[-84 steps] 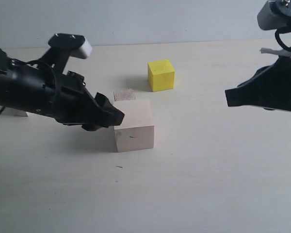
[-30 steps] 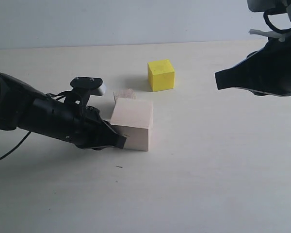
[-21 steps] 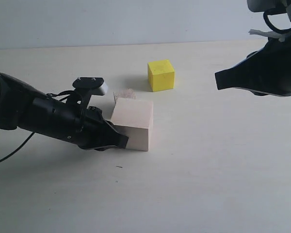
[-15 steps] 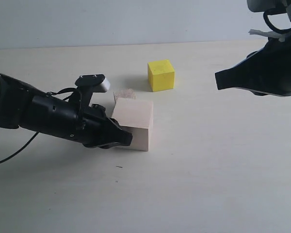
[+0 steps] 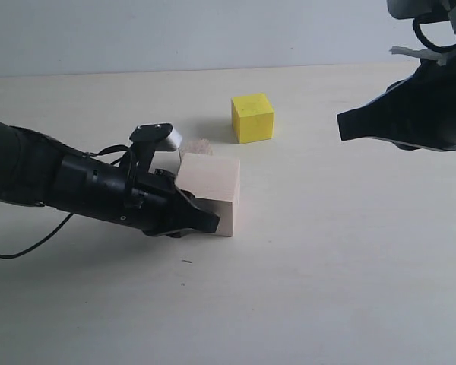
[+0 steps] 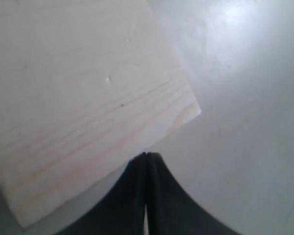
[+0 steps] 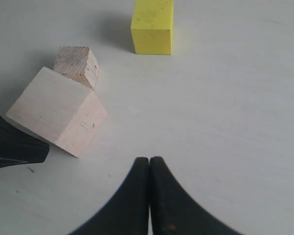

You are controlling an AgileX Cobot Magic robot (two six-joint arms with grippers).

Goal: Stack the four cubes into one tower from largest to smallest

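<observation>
The large pale wood cube (image 5: 209,194) rests flat on the table (image 5: 327,289) near the centre, with its faces turned at an angle to the table's front edge. No cube is stacked on it. The smaller brownish grained wood cube (image 5: 197,147) stands immediately behind it. The right wrist view shows their near corners very close, but contact cannot be confirmed. The medium bright yellow cube (image 5: 252,118) stands well apart, farther back. The smallest pale wood cube is not in view. The left end effector (image 5: 205,222) lies low over the table with its jaws fully closed and holds nothing. Its tip is against, or just beside, the lower front face of the large cube. The right end effector (image 5: 348,125) hangs above the table to the right, also fully closed and empty, and well clear of all cubes. The task is judged to be at its start, with the base cube being positioned rather than grasped. Hazard: a closed tip bearing off-centre on one face is likely to rotate the cube instead of sliding it straight. Further travel could drive the large cube into the brownish cube and displace it. A skewed base would complicate alignment of every later layer. The left jaws must retract and open before any grasp, or they will strike the cube.
</observation>
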